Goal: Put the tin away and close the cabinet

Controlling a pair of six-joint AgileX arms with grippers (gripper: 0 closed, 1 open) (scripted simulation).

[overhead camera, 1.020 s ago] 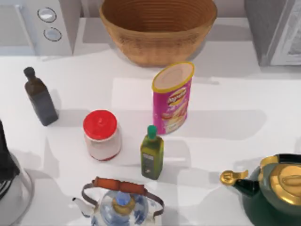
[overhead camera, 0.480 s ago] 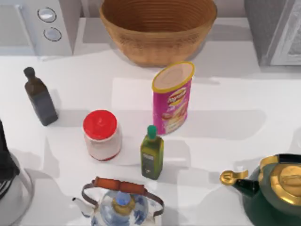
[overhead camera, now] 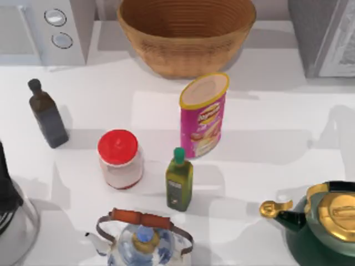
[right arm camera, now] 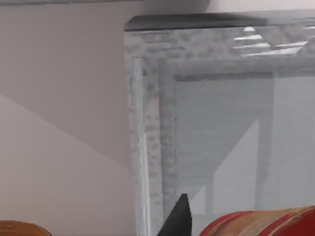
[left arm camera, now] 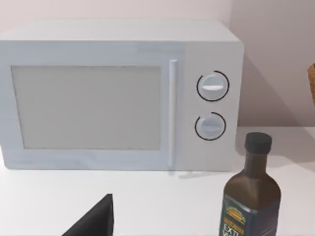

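Observation:
A pink can with a yellow rim and pale lid stands upright near the table's middle, in front of the basket. The grey cabinet point(overhead camera: 324, 36) stands at the back right corner. In the right wrist view its speckled frame and glass panel point(right arm camera: 221, 147) are close; I cannot tell whether its door is open. A dark tip of my right gripper point(right arm camera: 178, 219) points at that frame, right by the tin, a red can. My left arm point(overhead camera: 5, 183) rests at the left edge. A dark tip of my left gripper point(left arm camera: 93, 223) faces the microwave.
A wicker basket point(overhead camera: 186, 50) sits at the back centre and a microwave point(overhead camera: 50, 27) at the back left. Around the pink can stand a dark bottle point(overhead camera: 48, 116), a red-lidded jar point(overhead camera: 119, 160) and a green-capped oil bottle point(overhead camera: 179, 180). A glass kettle point(overhead camera: 143, 238) and a green teapot point(overhead camera: 324, 227) line the front.
A soft shadow has spread over the table's right edge, growing and climbing toward the back. The pink can and the other objects on the table have not moved.

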